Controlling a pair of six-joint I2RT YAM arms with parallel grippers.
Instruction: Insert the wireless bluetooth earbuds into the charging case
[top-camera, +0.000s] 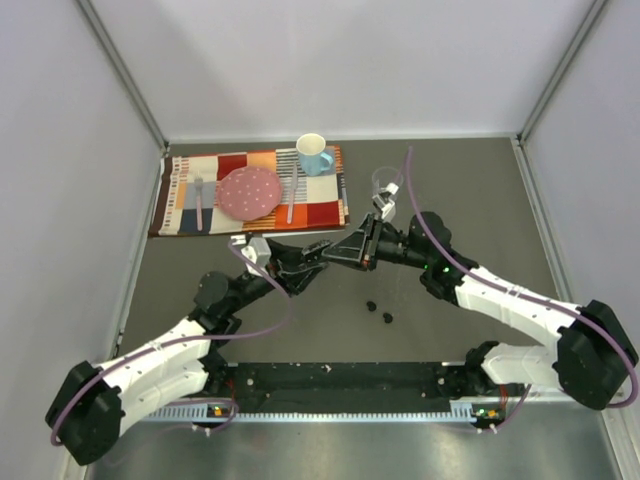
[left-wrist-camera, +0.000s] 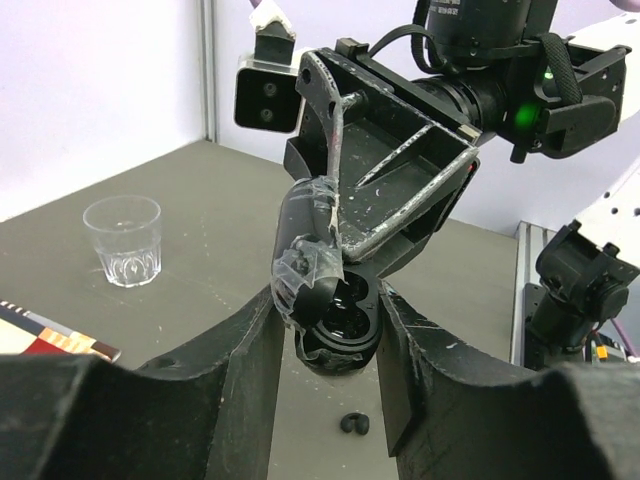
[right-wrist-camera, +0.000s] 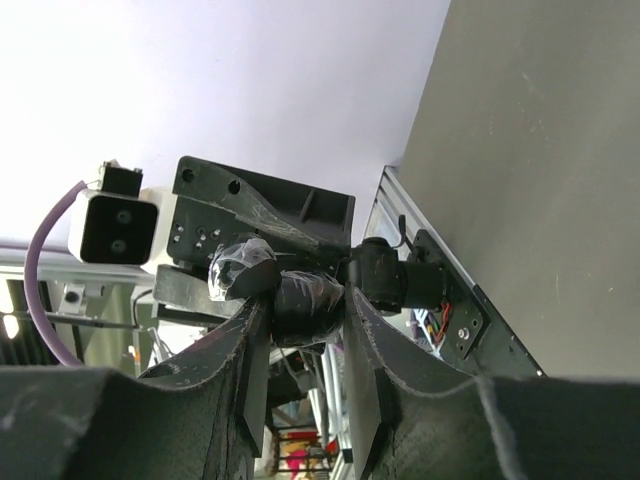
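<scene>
Finding 1, position of the work. The charging case (left-wrist-camera: 340, 325) is held in the air over the middle of the worktop (top-camera: 300, 335), between the 2 arms. The left end effector (top-camera: 322, 250) is partly open around its lower half, with 1 finger on each side. The right end effector (top-camera: 345, 252) is closed on its upper half from the opposite direction. The case stands open, and its long axis runs from one end effector to the other. Its recessed face is turned towards the left wrist camera. Whether a bud is already seated in those recesses cannot be told.

Finding 2, position of the parts. 2 earbuds (top-camera: 371, 304) lie loose on the worktop, close together. They are below the held case, towards the near edge and on the right arm's side. The left wrist view shows 1 of them on the surface directly beneath the case. No other buds can be made out.

Finding 3, governing relation. The buds are down and to the near right of both end effectors, and neither has a free grip. In my judgement the right end effector is the nearer, so it would have to let go of the upper half and descend. The left would meanwhile keep the open face presented upward.
</scene>
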